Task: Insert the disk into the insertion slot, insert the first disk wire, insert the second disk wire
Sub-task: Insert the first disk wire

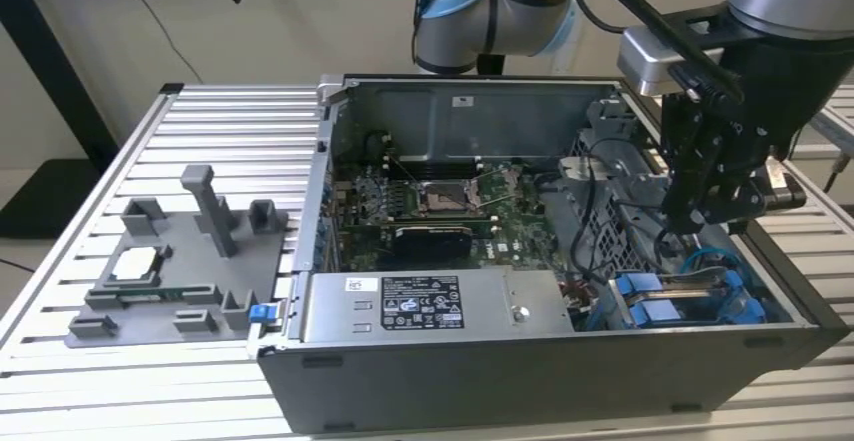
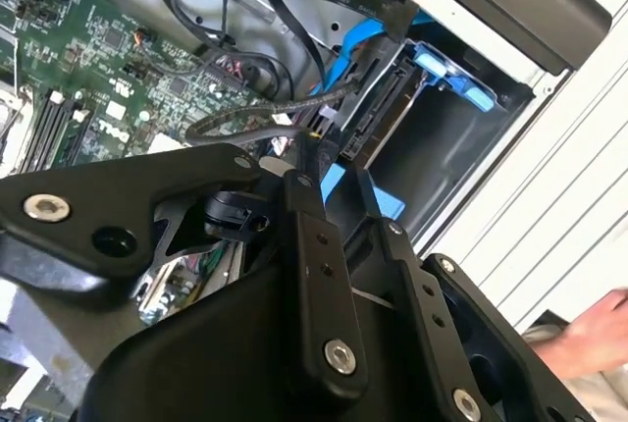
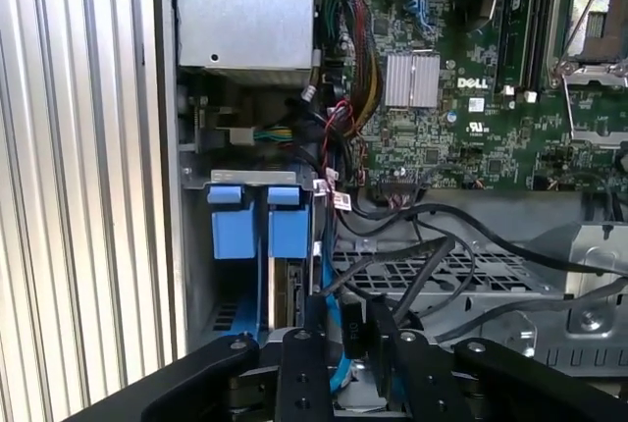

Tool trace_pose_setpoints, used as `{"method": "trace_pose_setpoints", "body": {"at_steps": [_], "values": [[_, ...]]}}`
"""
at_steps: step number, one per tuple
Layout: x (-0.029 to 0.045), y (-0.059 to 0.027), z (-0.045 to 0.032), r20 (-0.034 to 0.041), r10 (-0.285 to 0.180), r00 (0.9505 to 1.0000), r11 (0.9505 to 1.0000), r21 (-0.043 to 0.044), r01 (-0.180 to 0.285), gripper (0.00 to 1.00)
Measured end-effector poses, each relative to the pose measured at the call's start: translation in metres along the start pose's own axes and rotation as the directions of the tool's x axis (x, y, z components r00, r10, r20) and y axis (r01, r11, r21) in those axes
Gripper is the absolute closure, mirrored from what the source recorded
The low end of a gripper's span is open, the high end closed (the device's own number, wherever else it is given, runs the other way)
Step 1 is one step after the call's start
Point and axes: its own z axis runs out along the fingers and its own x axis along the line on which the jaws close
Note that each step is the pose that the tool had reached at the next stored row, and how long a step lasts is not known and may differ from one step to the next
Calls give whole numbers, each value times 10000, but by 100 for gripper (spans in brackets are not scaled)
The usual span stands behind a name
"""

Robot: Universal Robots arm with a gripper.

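Counting one open computer case (image 1: 534, 381) on one slatted metal table (image 1: 214, 121), entered from above by one robot arm (image 1: 787, 21). Listing one gripper (image 3: 345, 304), low over the case's drive corner at the exterior view's right and nearest the connector edge of the disk; cannot tell in both wrist views whether clamped on anything or free. Logging two blue carrier fronts side by side: one on the disk (image 3: 287, 226), seated in the insertion slot (image 3: 520, 283), and one on the second carrier (image 3: 226, 221), just beside it toward the case wall. Noting two black sleeved cables (image 3: 412, 270) crossing that slot's perforated wall and ending close by the gripper, plus one blue cable (image 2: 339, 64) near the disk's connector edge. Recording one motherboard (image 1: 514, 231) with one processor socket (image 1: 441, 198), and one boxed power supply (image 1: 527, 306) bearing one white label (image 1: 416, 303). Adding one grey parts fixture (image 1: 147, 291) on the table at the exterior view's left, apart from the case, and one person's hand (image 2: 589, 334) beside the arm in the second wrist view.
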Motion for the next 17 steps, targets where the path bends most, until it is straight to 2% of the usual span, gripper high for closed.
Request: {"method": "trace_pose_setpoints", "body": {"at_steps": [12,17], "values": [[1,1,6,16,3,10000,10000,0,-3,100],[0,-8,8,-4,0,10000,10000,-6,0,100]]}}
